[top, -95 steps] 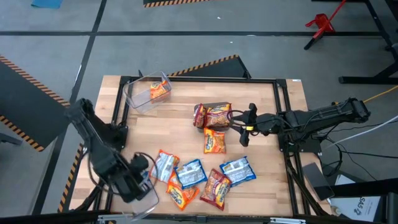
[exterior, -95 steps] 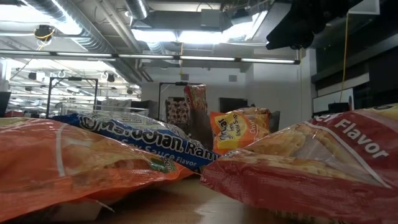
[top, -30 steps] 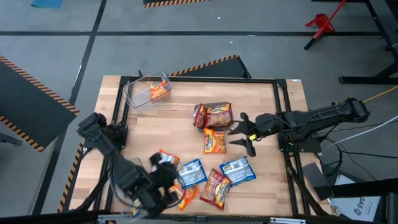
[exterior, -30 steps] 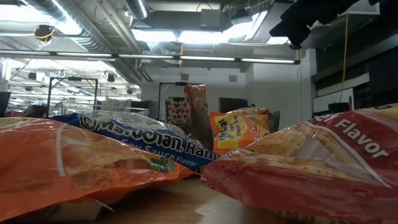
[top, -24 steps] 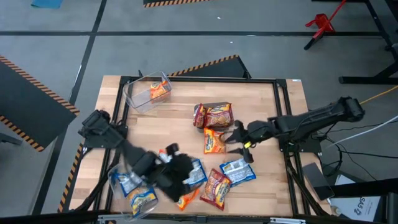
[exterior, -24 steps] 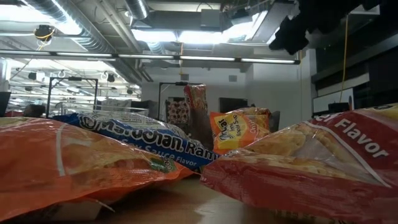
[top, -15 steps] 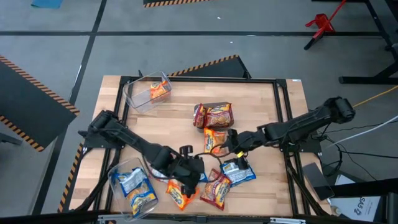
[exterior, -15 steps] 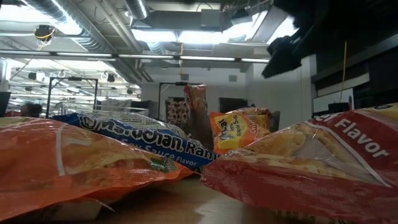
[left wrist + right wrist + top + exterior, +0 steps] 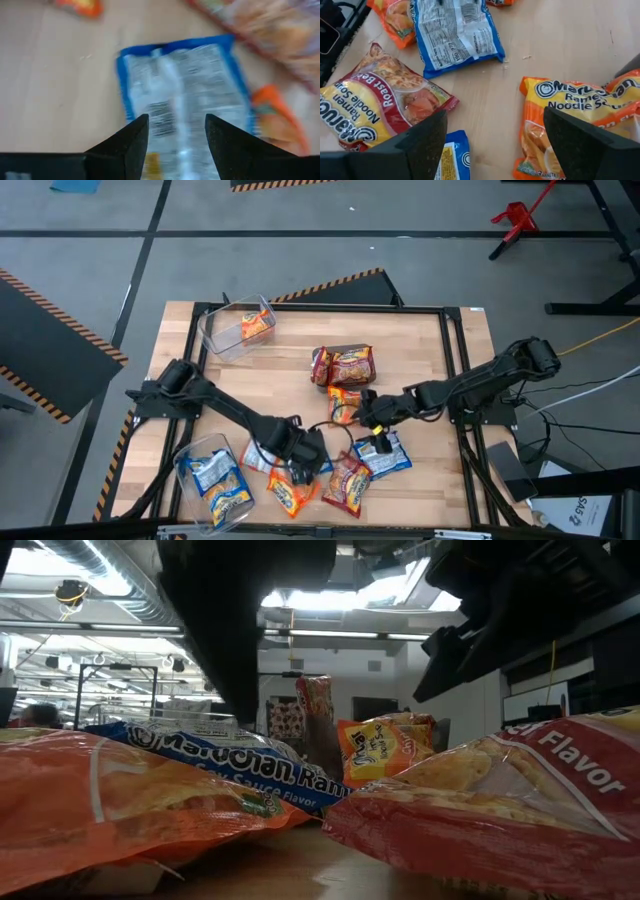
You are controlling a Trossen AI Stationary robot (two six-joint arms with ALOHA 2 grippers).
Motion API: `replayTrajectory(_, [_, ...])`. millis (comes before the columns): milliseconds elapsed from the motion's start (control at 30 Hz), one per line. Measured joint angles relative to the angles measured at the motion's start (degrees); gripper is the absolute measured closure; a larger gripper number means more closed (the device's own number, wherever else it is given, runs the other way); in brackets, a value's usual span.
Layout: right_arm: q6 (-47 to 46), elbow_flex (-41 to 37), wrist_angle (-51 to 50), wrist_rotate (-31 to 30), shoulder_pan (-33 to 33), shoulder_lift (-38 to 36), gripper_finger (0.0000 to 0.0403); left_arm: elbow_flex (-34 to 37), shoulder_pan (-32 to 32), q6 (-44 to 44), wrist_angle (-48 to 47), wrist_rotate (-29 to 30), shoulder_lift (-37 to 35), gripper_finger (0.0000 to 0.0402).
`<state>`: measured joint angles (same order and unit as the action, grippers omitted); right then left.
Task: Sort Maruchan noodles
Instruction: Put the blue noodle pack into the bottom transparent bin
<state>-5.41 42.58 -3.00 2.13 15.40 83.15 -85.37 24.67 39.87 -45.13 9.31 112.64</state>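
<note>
Reaching for next packets near tabletop's front edge: left gripper (image 9: 303, 467) part open, hovering over blue-and-white packet (image 9: 185, 95); right gripper (image 9: 372, 442) gaping over blue packet (image 9: 385, 454); next needing descent, closing

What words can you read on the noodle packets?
"Roast Beef", "Ramen Noodle Soup": on the red packet.
"Maru...", "Noodle Sou...": on the orange packet; the rest is lost in the packet's folds.
"Maruchan Ram...", "Sauce Flavor": on the blue packet.
"Flavor": on the red packet at the front.
Small print on the back of the blue-and-white packet: too small to read.
Blue packet below the left gripper: too blurred to read.
</note>
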Motion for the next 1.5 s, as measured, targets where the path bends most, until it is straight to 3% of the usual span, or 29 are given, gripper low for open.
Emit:
replayTrajectory(167, [-0.2, 0.0, 0.2, 0.0, 0.0, 0.0, 0.0090, 3.8, -3.0, 0.2, 1.7, -3.2, -0.1, 0.0206])
replayTrajectory(633, [-0.3, 0.0, 0.0, -0.9, 0.0, 0.0, 0.0091, 12.2, -8.7, 1.6, 12.6, -19.5, -0.3, 0.0207])
replayTrajectory(800, [-0.3, 0.0, 0.0, -3.0, 0.0, 0.0, 0.0091, 12.1, -9.1, 1.6, 12.8, -18.9, -0.3, 0.0260])
replayTrajectory(1033, [-0.6, 0.0, -0.1, -3.1, 0.0, 0.0, 0.0091, 12.0, -9.1, 0.7, 12.8, -16.0, -0.3, 0.0386])
replayTrajectory(1200, [-0.7, 0.0, -0.1, -3.1, 0.0, 0.0, 0.0091, 10.9, -9.0, 0.6, 12.4, -16.0, -0.1, 0.0393])
replayTrajectory(1333, [-0.8, 0.0, -0.1, -3.1, 0.0, 0.0, 0.0091, 6.0, -8.8, -0.2, 10.8, -15.4, 0.1, 0.0398])
replayTrajectory(1500, [-0.8, 0.0, -0.1, -3.1, 0.0, 0.0, 0.0091, -3.3, -7.2, -2.5, -1.3, -15.5, 0.0, 0.0399])
